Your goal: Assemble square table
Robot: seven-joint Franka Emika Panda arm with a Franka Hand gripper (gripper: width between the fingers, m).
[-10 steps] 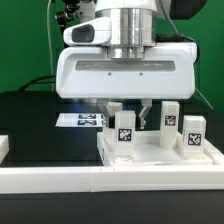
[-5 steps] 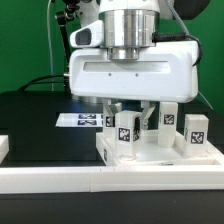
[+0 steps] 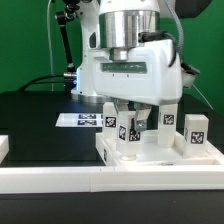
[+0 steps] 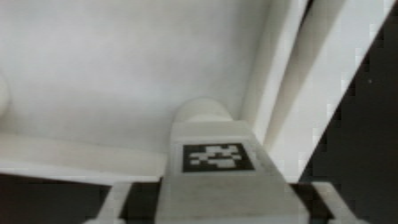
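**Exterior view: arm low over the tabletop slab, a leg between the jaws**

Exterior view shows me the white two-finger gripper (image 3: 131, 112) low over the large white plastic square tabletop slab with a raised rim (image 3: 160, 158), which lies on the black table (image 3: 35, 115) against the long white rail (image 3: 60, 180). Between the jaws stands a small white blocky tagged leg (image 3: 130, 128), upright, its foot at the slab. The jaws look narrowed around it, though I cannot tell for sure that they grip it.

Two more white tagged legs (image 3: 192, 133) stand upright on the slab toward the exterior view's right. Behind lies the flat white marker board (image 3: 82, 120).

My wrist camera shows the same leg (image 4: 215, 160) close up, with the slab's rim (image 4: 281, 70) beside it.
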